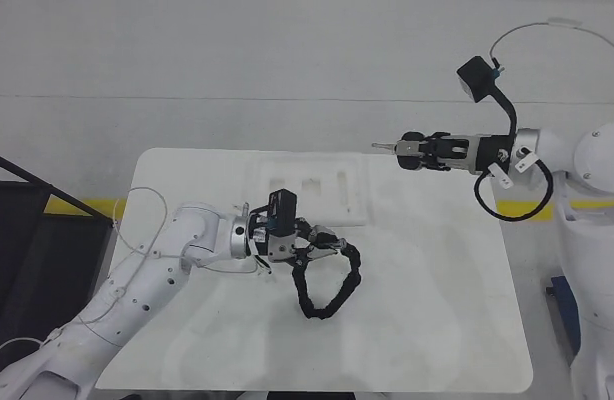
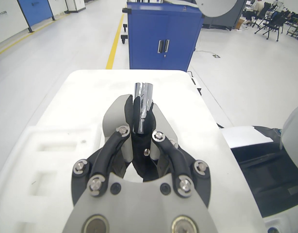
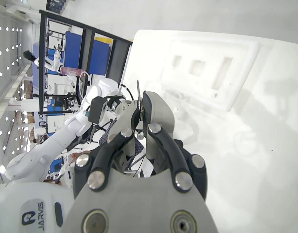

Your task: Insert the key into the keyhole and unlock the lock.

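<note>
My left gripper (image 1: 305,245) is shut on the lock (image 2: 142,107), a chrome cylinder with a black sleeved cable. The chrome end sticks out past the fingers (image 2: 129,112), pointing across the table. The cable loop (image 1: 327,285) hangs from the lock in the air above the white table (image 1: 437,320) near its middle. My right gripper (image 1: 399,150) hovers above the table's far right part, shut on a thin metal key (image 3: 138,95) whose blade (image 1: 383,147) points toward the left arm. A gap of about a hand's length lies between key and lock.
A white foam tray (image 1: 322,185) with several rectangular pockets lies at the table's far middle, just beyond the left gripper. A blue cabinet (image 2: 163,35) stands on the floor past the table's end. The table's near right area is bare.
</note>
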